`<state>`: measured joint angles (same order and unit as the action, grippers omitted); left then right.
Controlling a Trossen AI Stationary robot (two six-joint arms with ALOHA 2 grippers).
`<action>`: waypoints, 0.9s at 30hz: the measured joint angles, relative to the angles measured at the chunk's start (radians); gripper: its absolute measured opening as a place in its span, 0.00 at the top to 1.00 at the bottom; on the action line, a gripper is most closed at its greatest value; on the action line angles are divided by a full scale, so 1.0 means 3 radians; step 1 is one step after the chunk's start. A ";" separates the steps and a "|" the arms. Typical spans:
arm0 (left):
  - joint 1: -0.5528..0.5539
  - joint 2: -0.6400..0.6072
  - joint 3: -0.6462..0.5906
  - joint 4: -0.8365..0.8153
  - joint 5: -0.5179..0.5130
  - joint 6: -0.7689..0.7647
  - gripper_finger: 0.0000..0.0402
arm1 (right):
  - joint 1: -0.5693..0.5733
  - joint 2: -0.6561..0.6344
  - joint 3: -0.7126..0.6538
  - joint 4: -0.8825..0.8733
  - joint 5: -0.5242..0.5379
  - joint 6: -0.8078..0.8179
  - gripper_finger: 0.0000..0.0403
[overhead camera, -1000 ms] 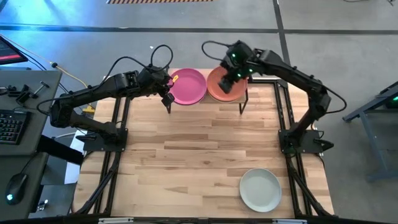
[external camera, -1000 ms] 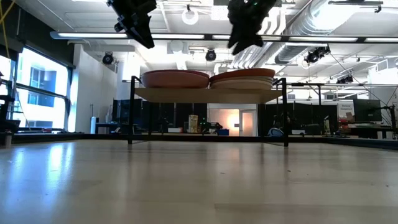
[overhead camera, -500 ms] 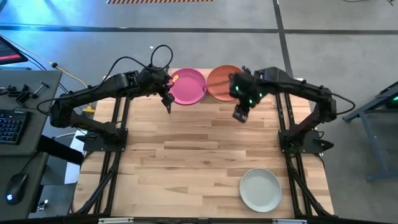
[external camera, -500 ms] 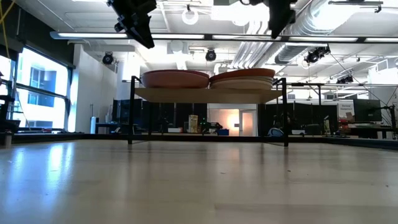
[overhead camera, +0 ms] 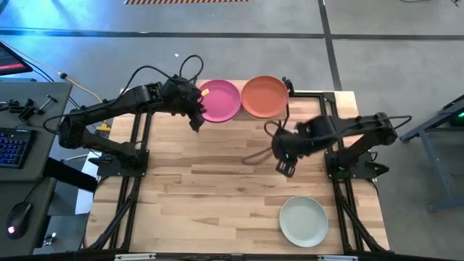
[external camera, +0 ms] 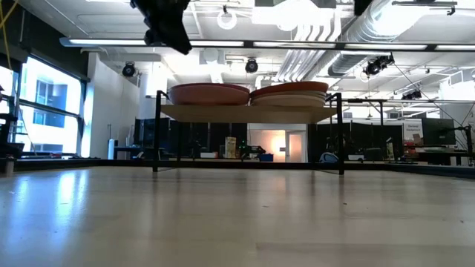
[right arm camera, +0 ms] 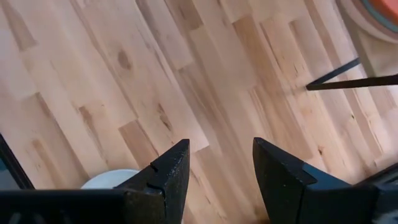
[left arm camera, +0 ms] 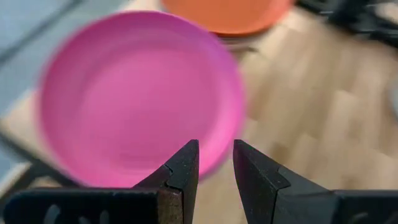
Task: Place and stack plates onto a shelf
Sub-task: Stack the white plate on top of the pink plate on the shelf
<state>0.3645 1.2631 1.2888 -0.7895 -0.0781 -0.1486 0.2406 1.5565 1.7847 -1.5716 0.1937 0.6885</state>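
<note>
Right claw (overhead camera: 284, 167) parted, empty over bare table (overhead camera: 217, 181), left claw (overhead camera: 194, 120) slightly parted beside magenta plate (overhead camera: 220, 100)

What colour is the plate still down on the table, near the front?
Pale mint-white plate, alone on the tabletop; the high view shows it best.

You are working in what looks like a robotics lab inside an open industrial hall. Beyond the wooden table (overhead camera: 217, 181) the low view shows exposed ceiling ducts (external camera: 371, 30) and long strip lights (external camera: 223, 44), tall windows (external camera: 44, 104) on one side, and dark equipment racks (external camera: 415, 141) along the far wall, though those are too dim to identify for certain. Beside the table, a desk holds a keyboard (overhead camera: 11, 145) and mouse (overhead camera: 19, 215) on a grey concrete floor (overhead camera: 406, 43).
</note>
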 joint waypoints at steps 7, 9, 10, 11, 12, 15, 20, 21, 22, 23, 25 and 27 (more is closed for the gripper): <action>-0.0212 -0.0001 0.0000 -0.0016 0.0235 -0.0286 0.78 | 0.0513 0.0001 -0.0045 0.0021 0.0234 0.0600 0.61; -0.0306 -0.0001 0.0000 -0.0055 0.0234 -0.0286 0.78 | 0.0621 -0.0003 -0.0209 0.0015 0.0219 0.0783 0.61; -0.0358 -0.0001 0.0000 -0.0074 0.0234 -0.0287 0.78 | 0.0679 -0.0005 -0.0323 0.0019 0.0187 0.0856 0.61; -0.0412 -0.0001 0.0000 -0.0090 0.0233 -0.0287 0.78 | 0.0734 -0.0005 -0.0452 0.0031 0.0153 0.0913 0.61; -0.0468 -0.0001 0.0000 -0.0097 0.0231 -0.0289 0.78 | 0.0795 -0.0006 -0.0586 0.0062 0.0131 0.0966 0.61; -0.0627 -0.0001 0.0000 -0.0097 0.0231 -0.0326 0.78 | 0.0961 -0.0015 -0.0980 0.0292 0.0094 0.1145 0.61; -0.0802 -0.0001 0.0000 -0.0097 0.0226 -0.0527 0.78 | 0.1118 -0.0152 -0.1707 0.1082 -0.0403 0.1300 0.61; -0.0834 -0.0001 0.0000 -0.0098 0.0223 -0.0543 0.78 | 0.1142 -0.0184 -0.1858 0.1264 -0.0466 0.1333 0.61; -0.0862 -0.0001 0.0000 -0.0097 0.0223 -0.0544 0.78 | 0.1159 -0.0211 -0.1999 0.1423 -0.0487 0.1381 0.61; -0.0890 -0.0002 0.0000 -0.0098 0.0223 -0.0545 0.78 | 0.1173 -0.0242 -0.2149 0.1575 -0.0488 0.1424 0.61; -0.0939 -0.0002 0.0000 -0.0098 0.0223 -0.0547 0.78 | 0.1177 -0.0270 -0.2405 0.1815 -0.0598 0.1459 0.61; -0.0981 -0.0002 0.0000 -0.0099 0.0223 -0.0547 0.78 | 0.1175 -0.0286 -0.2614 0.2003 -0.0742 0.1445 0.61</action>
<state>0.0701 1.2625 1.2888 -0.8193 -0.0113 -0.3126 0.5931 1.4707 1.0006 -0.9706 -0.0288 1.1219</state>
